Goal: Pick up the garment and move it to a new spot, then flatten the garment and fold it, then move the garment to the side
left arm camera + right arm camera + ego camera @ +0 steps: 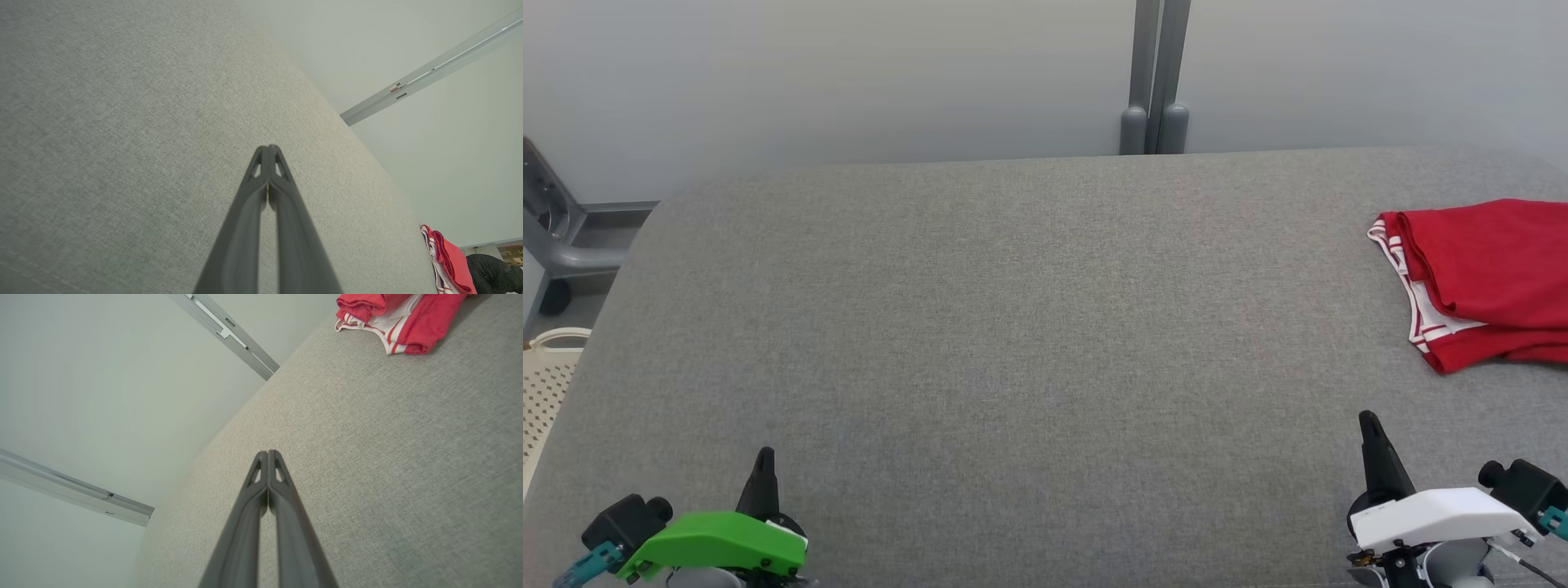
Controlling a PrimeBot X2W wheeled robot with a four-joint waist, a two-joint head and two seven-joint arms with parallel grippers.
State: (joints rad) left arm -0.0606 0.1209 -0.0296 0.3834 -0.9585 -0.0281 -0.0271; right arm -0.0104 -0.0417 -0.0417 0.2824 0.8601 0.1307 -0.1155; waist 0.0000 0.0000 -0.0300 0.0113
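Folded red garment (1486, 278) lies at the right edge of the gray woven tabletop (1013, 327), cut off by the frame.
The 2 grippers, left gripper (765, 454) and right gripper (1369, 418), sit at the near edge, jaws pressed together on nothing, with broad open cloth beyond. The right wrist view shows the garment's white striped trim. The head view shows a perforated basket (547, 384) at far left.

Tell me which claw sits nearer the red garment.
The right claw, white-bodied, close by the garment; the green-bodied left claw sits far across.
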